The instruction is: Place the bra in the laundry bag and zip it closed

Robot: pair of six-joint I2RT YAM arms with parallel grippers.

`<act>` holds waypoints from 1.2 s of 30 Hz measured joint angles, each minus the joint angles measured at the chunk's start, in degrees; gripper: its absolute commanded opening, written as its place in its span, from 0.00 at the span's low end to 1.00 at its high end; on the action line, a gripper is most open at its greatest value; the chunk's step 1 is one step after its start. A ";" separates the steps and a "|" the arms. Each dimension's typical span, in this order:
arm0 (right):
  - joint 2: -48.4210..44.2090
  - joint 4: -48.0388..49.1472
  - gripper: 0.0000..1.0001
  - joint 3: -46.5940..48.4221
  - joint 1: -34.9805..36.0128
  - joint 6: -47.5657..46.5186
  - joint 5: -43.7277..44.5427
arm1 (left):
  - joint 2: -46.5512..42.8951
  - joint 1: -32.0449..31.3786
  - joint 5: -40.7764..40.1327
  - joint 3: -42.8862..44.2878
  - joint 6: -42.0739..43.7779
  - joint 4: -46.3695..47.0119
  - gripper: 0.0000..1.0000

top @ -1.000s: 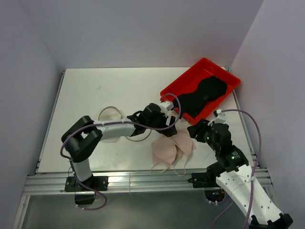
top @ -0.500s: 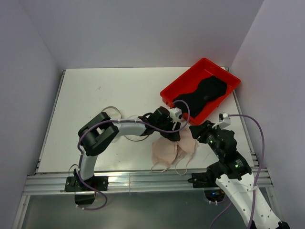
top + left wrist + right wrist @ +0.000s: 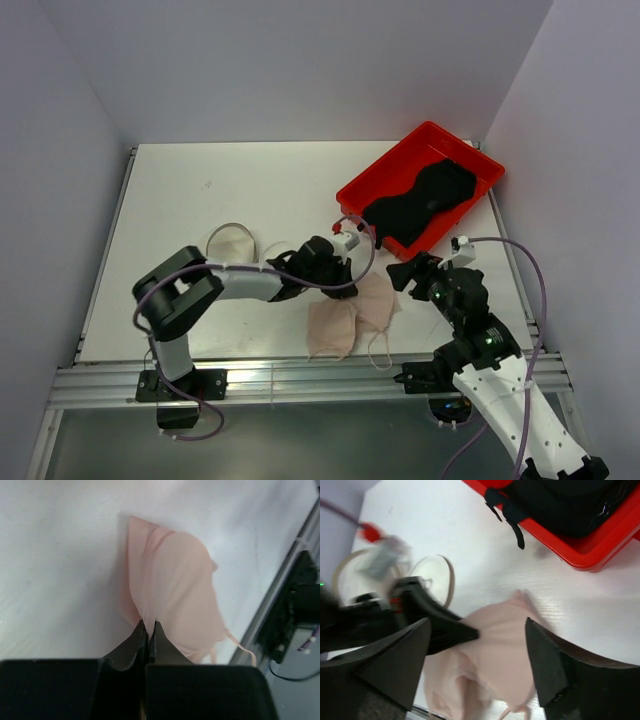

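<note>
The pale pink bra [image 3: 345,318] lies crumpled near the table's front edge, right of centre. My left gripper [image 3: 343,288] reaches in from the left and is shut on a fold at the bra's upper edge; in the left wrist view the fingertips [image 3: 148,626] pinch the pink fabric [image 3: 175,580]. My right gripper [image 3: 405,276] hovers open just right of the bra, its fingers above and beside the bra [image 3: 502,655] without touching it [image 3: 477,625]. The laundry bag [image 3: 232,242] sits open behind the left arm, its round rim and white lid [image 3: 434,575] showing.
A red tray [image 3: 470,160] holding a black garment [image 3: 420,205] stands at the back right, close behind both grippers. The left forearm lies across the table between the bag and the bra. The metal rail [image 3: 300,378] of the table's front edge runs just below the bra.
The left gripper closed on the bra's edge and drew it slightly left. The right gripper's fingers spread wider and it stayed beside the bra.
</note>
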 measured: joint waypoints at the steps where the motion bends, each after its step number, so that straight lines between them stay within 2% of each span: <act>1: 1.49 0.63 0.93 -0.22 0.00 -0.24 -0.26 | -2.67 0.00 -0.76 -2.34 -0.70 1.22 0.00; 5: 7.37 4.11 0.97 -0.72 0.00 -0.85 -2.21 | -12.52 0.00 -3.08 -8.72 -2.56 5.66 0.00; 12: 16.39 12.72 0.94 -0.72 0.20 -3.74 -11.02 | -25.92 0.00 -6.29 -16.04 -4.50 11.91 0.00; 15: 18.69 15.43 0.83 -0.70 0.50 -4.44 -16.50 | -29.16 0.00 -7.37 -17.64 -4.59 12.15 0.00; 16: 18.93 16.35 0.51 -0.66 0.63 -4.42 -18.45 | -29.88 0.00 -7.50 -17.92 -4.59 12.15 0.01; 17: 19.06 17.22 0.35 -0.63 0.76 -4.79 -19.98 | -30.64 0.00 -7.72 -18.16 -4.61 12.17 0.07; 18: 19.06 18.25 0.23 -0.59 0.90 -4.44 -21.57 | -31.21 0.00 -7.78 -18.25 -4.63 12.17 0.15; 19: 19.04 19.28 0.06 -0.52 1.05 -4.31 -22.95 | -31.82 0.00 -7.80 -18.34 -4.72 12.17 0.34; 20: 18.97 19.78 0.01 -0.33 1.11 -4.15 -23.87 | -32.30 -0.02 -7.80 -18.45 -4.46 12.17 0.43; 23: 19.06 19.69 0.00 1.46 1.18 -4.39 -25.40 | -34.62 0.00 -7.98 -19.06 -4.57 11.93 0.71; 25: 19.67 19.10 0.00 4.20 1.20 -5.60 -25.90 | -37.13 -0.02 -8.22 -19.47 -4.17 10.93 0.81; 29: 22.84 17.42 0.00 12.92 1.22 -9.60 -26.73 | -43.91 -0.02 -8.83 -20.15 -3.21 7.89 0.92; 36: 28.85 16.81 0.00 25.75 1.22 -15.78 -30.18 | -55.78 -0.07 -12.02 -21.11 -0.61 0.04 0.99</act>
